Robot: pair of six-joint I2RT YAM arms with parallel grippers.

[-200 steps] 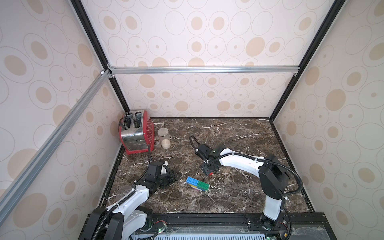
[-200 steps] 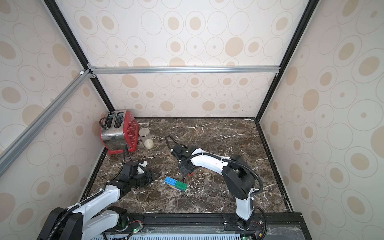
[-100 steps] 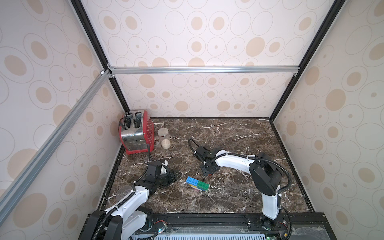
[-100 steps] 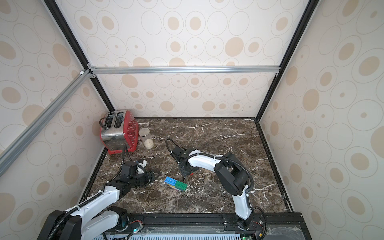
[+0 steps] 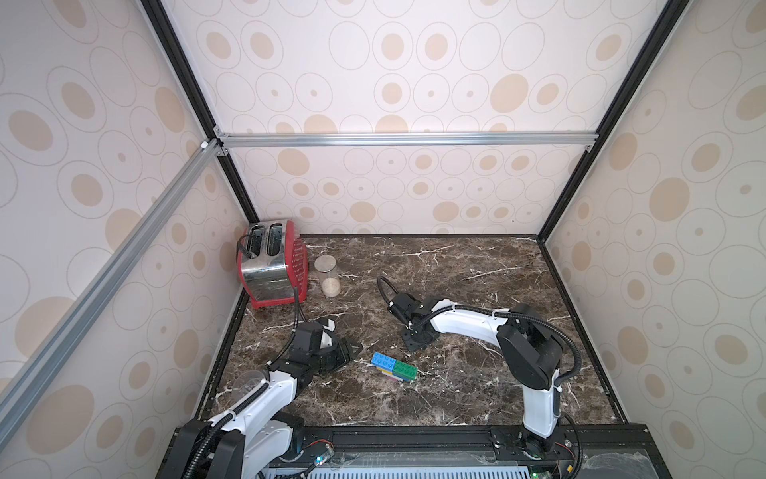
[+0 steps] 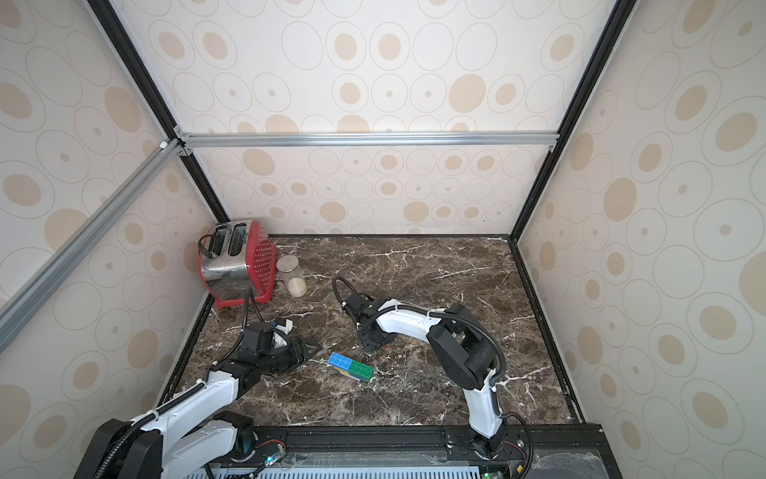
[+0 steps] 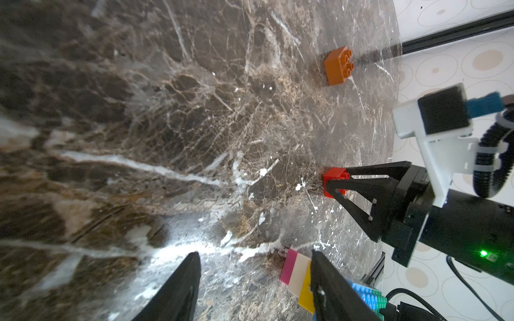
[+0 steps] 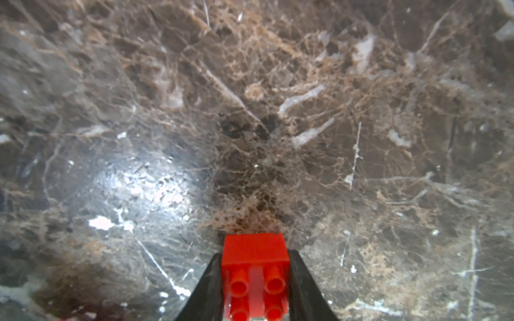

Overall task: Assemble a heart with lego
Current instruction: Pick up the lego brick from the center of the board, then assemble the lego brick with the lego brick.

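The partly built heart (image 5: 393, 367) (image 6: 351, 366) lies mid-table, a small cluster with blue and green bricks over yellow, white and pink layers (image 7: 295, 273). My right gripper (image 8: 256, 254) (image 5: 415, 341) points down at the table just behind the cluster, shut on a red lego brick (image 8: 255, 266) (image 7: 334, 182) that rests on the marble. My left gripper (image 7: 254, 253) (image 5: 347, 353) lies low to the left of the cluster, open with nothing between its fingers; one finger passes in front of the cluster. An orange brick (image 7: 338, 66) sits alone farther back; the top views do not show it.
A red and chrome toaster (image 5: 271, 265) stands in the back left corner. A glass jar (image 5: 327, 275) stands beside it. Patterned walls enclose the dark marble table (image 5: 456, 390) on three sides.
My right gripper has come down and closed on the red brick. The left arm and the cluster have not moved.
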